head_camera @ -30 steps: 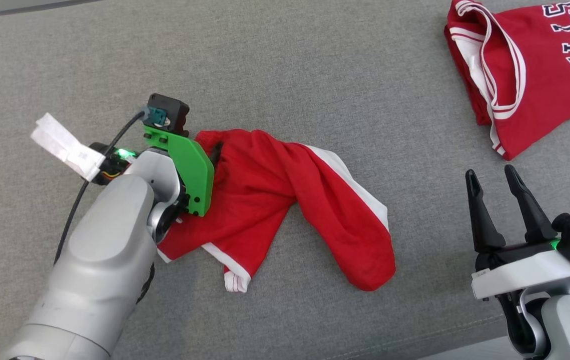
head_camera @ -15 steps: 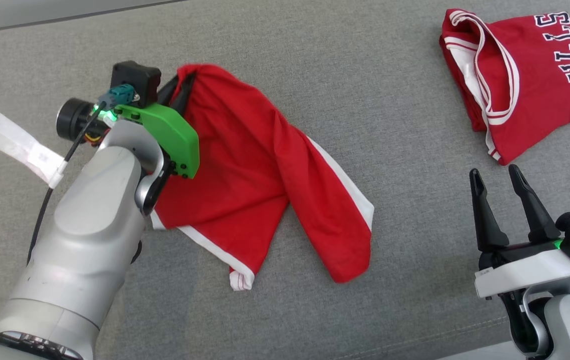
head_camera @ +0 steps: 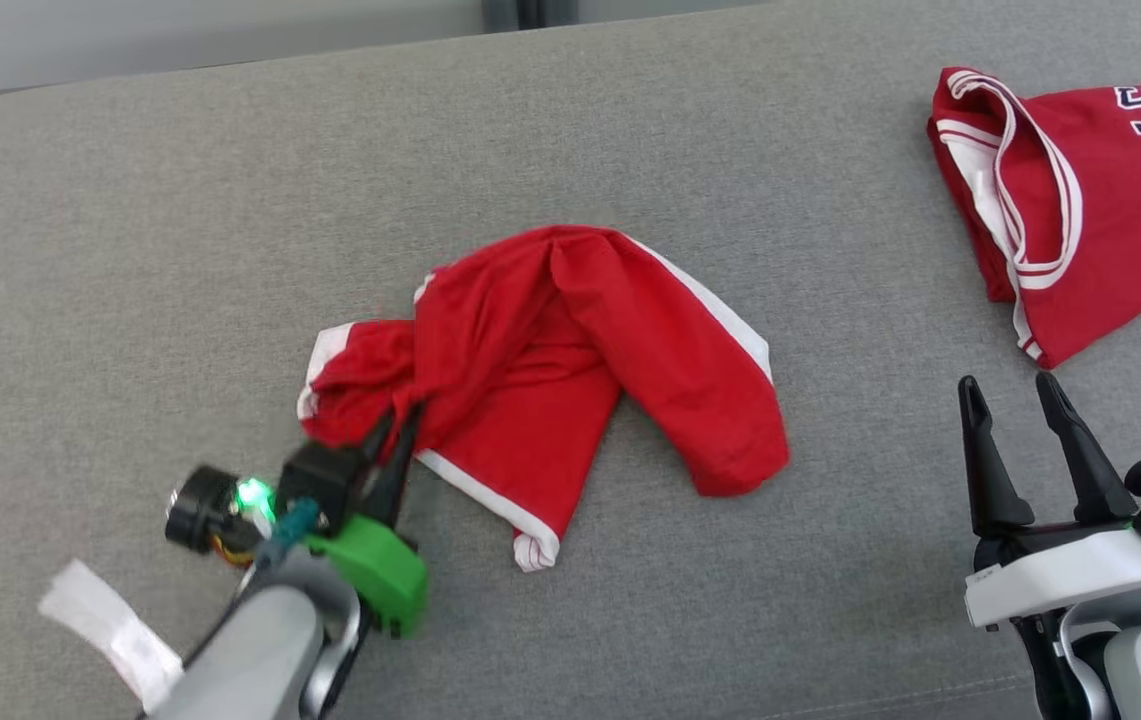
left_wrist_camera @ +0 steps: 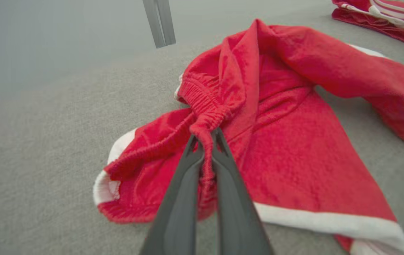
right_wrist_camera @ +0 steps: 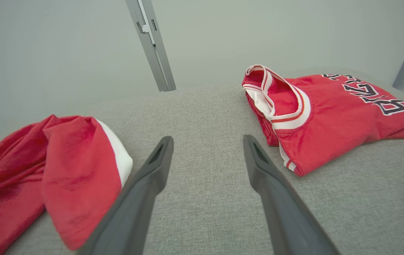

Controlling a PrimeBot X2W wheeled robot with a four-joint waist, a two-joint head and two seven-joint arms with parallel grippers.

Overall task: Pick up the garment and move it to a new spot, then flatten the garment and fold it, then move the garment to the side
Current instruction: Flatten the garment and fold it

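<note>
**Risk Notice: Single-Point Hold on a Bunched Garment**

The left gripper [left_wrist_camera: 205, 137] is clamped on a narrow pinch of the elastic waistband [left_wrist_camera: 202, 106] of the red garment [head_camera: 570, 340]. The garment lies crumpled near the middle of the grey cushion [head_camera: 180, 250], with one leg folded across the other. The right gripper [head_camera: 1009, 385] hovers with its fingers apart, holding nothing, well apart from the garment.

Probable faults:
- The small pinch may slip off the gathered elastic under a pull.
- Dragging from one corner may twist the legs tighter and hinder flattening.
- A wide sweep to the right may disturb the folded jersey [head_camera: 1080, 260].

A second hold by the right gripper would likely reduce twisting.
</note>
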